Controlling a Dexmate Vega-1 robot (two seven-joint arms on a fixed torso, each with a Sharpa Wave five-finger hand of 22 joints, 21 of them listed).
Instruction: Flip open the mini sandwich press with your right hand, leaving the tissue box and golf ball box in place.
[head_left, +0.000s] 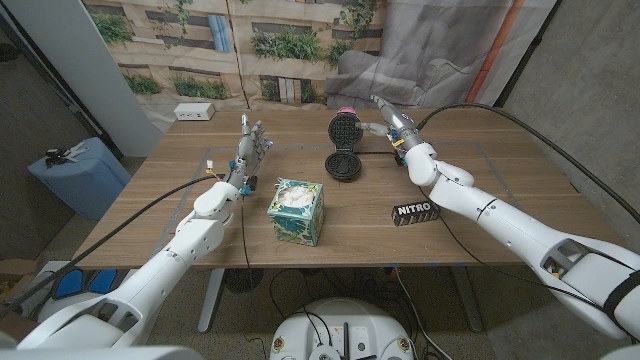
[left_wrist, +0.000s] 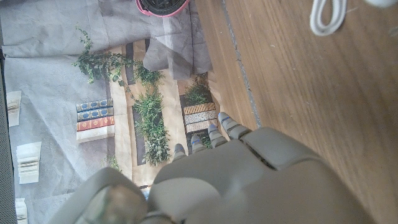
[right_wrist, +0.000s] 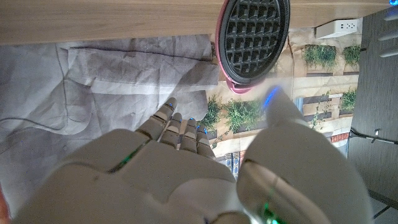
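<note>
The mini sandwich press stands open at the table's far middle, its black base (head_left: 341, 165) flat and its pink-rimmed lid (head_left: 343, 128) upright. The lid's waffle-grid plate (right_wrist: 255, 34) faces the right wrist camera. My right hand (head_left: 393, 125) hovers just right of the lid with its fingers stretched out and nothing in it; in the right wrist view the right hand (right_wrist: 186, 174) reaches toward the lid. The teal tissue box (head_left: 297, 211) sits near the front middle. The black golf ball box (head_left: 414, 211) lies to its right. My left hand (head_left: 250, 145) stands open left of the press.
A white power strip (head_left: 194, 111) lies at the table's far left corner. A blue bin (head_left: 80, 175) stands on the floor left of the table. A white cable (left_wrist: 326, 15) loops on the wood. A printed backdrop hangs behind the table.
</note>
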